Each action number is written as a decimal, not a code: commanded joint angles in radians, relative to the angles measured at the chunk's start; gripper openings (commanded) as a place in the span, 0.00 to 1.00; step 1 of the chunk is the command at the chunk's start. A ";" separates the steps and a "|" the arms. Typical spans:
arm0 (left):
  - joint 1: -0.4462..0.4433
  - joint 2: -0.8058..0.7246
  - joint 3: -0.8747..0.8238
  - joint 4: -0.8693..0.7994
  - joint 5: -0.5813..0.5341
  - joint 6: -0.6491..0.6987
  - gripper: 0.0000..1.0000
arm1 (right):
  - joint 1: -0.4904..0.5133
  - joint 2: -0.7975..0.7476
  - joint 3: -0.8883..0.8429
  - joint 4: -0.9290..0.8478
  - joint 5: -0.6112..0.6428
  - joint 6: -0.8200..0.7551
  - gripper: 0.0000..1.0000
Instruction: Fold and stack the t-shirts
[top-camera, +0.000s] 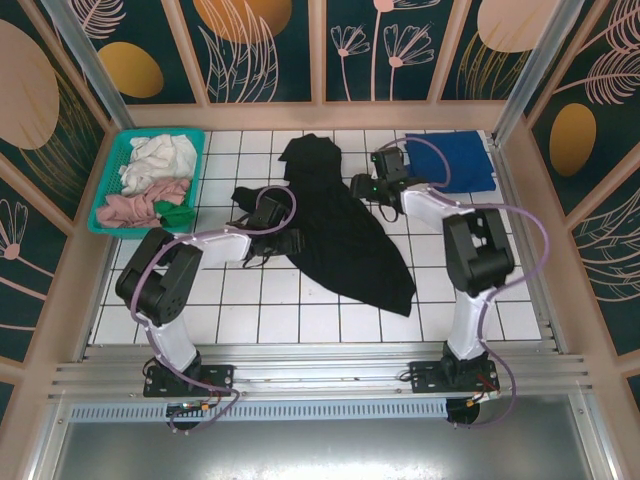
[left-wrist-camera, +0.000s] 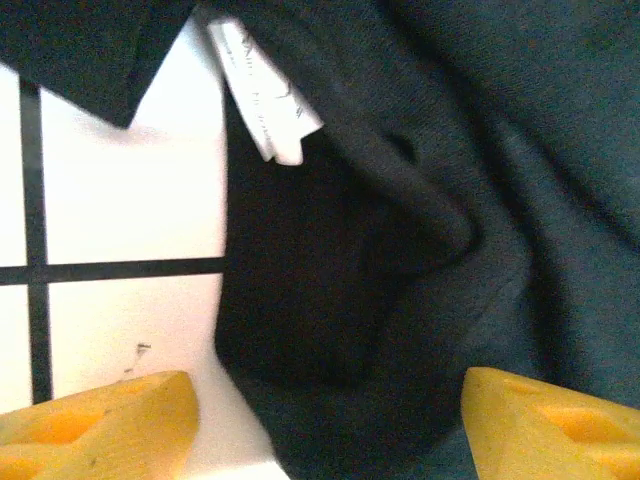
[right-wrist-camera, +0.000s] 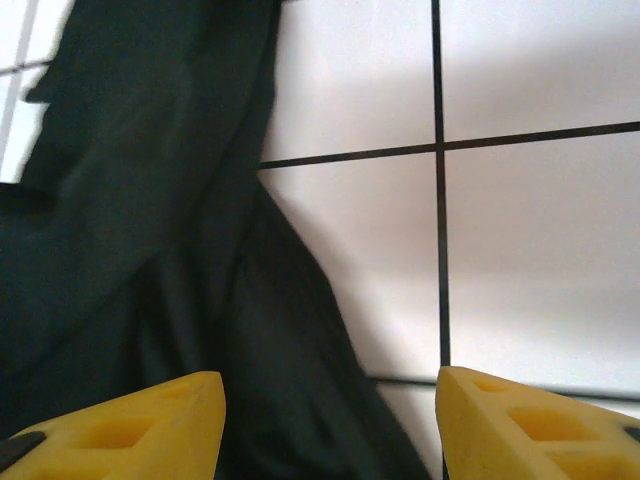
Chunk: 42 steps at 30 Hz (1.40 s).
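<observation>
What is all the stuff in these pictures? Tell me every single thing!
black t-shirt: one, black, lying crumpled in the middle of the table
tag: one, white, on the black t-shirt
blue t-shirt: one, royal blue, folded, far right corner
basket: one, teal, far left corner
clothes: several, white, pink and green, piled in the basket
table: one, white tiles with dark lines
left arm: one, black and white, near left
right arm: one, black and white, near right
left gripper: one, yellow fingers, open over the black t-shirt
right gripper: one, yellow fingers, open at the black t-shirt's edge
</observation>
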 joint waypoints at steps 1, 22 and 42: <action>-0.006 0.056 0.009 0.060 0.013 -0.029 0.72 | 0.004 0.102 0.084 -0.083 0.002 -0.067 0.57; 0.246 -0.353 0.004 -0.108 -0.183 0.043 0.00 | -0.013 -0.540 -0.578 -0.034 0.111 0.285 0.00; 0.299 -0.173 -0.071 -0.092 -0.169 0.036 0.95 | -0.017 -0.521 -0.642 0.230 -0.043 0.280 0.59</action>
